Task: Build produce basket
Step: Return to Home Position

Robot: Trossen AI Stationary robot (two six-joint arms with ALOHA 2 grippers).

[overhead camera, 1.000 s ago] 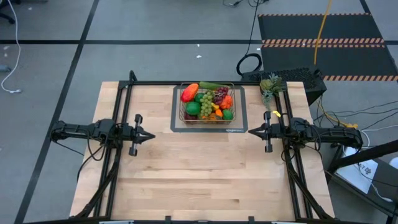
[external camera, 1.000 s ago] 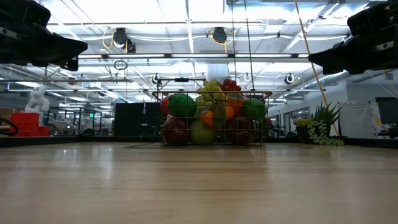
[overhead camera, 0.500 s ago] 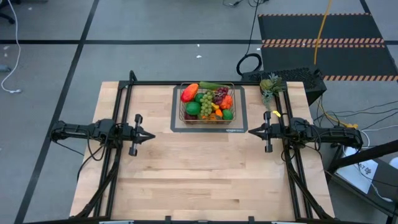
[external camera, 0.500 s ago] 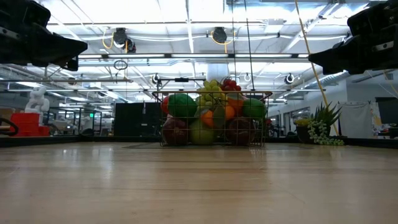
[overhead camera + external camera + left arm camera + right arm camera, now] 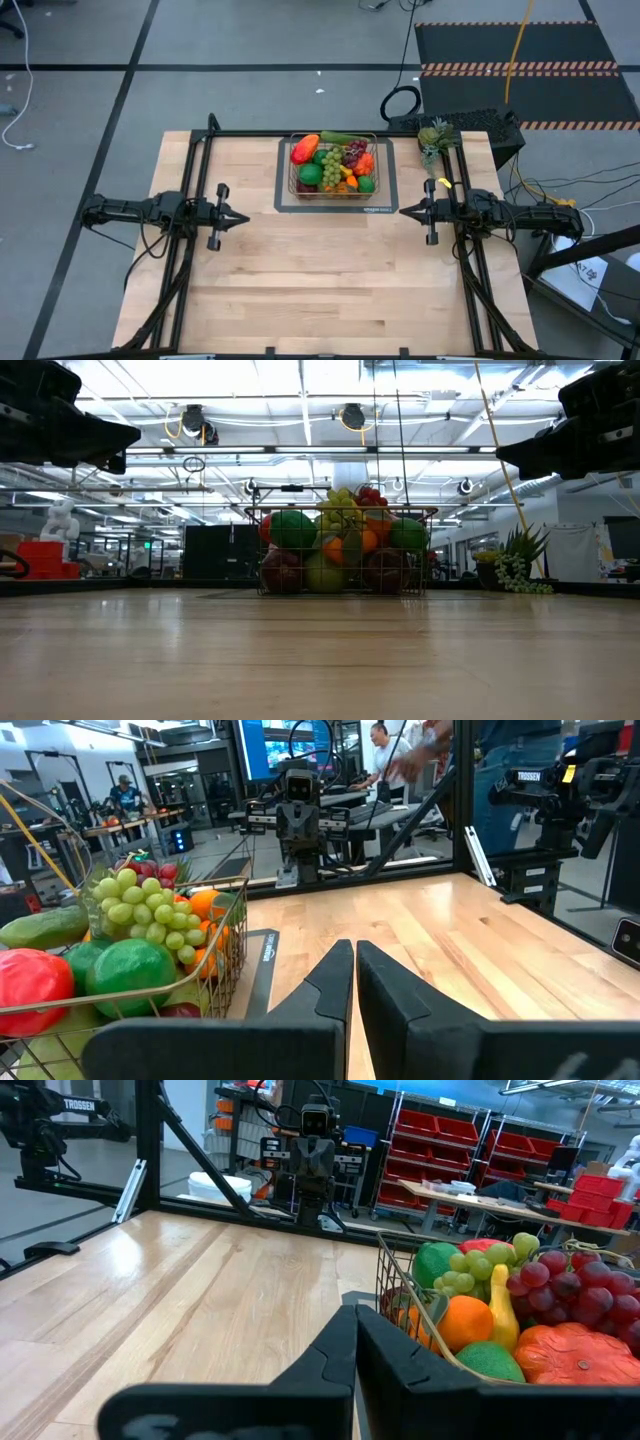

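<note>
Basically done. Wooden worktop (image 5: 320, 270) is bare across its middle and near side. Left arm (image 5: 140, 212) lies along the left edge and right arm (image 5: 510, 215) along the right edge, pointing inward at each other. Left hand (image 5: 245, 218) is pressed together and empty, raised above the wood. Right hand (image 5: 403, 210) is pressed together too, also empty. Both sit nearer than the basket and well apart from it.

Step in hand looks like parking at home, and it seems nearly complete, since the arms mirror each other. To do it well: keep the fingers together, stay level and high, don't sweep over the load, and settle both arms square to the frame rails.

Dark mat (image 5: 335, 205) sits at the far centre of the worktop. Wire basket (image 5: 333, 194) stands upright on it, heaped above the rim. Contents:
- cucumber (image 5: 340, 137) along the far side
- red-orange fruit (image 5: 305, 149) at the far left
- green round fruit (image 5: 311, 174) just nearer than that
- green grapes (image 5: 330, 160) on top in the middle
- purple grapes (image 5: 353, 152) just beside them
- orange (image 5: 363, 163) on the right
- banana (image 5: 500, 1305) tucked between the grapes and the orange

Lower layers are mostly hidden. Spiky green piece (image 5: 433, 135) is outside the basket, at the far right corner. No loose produce on the wood.
</note>
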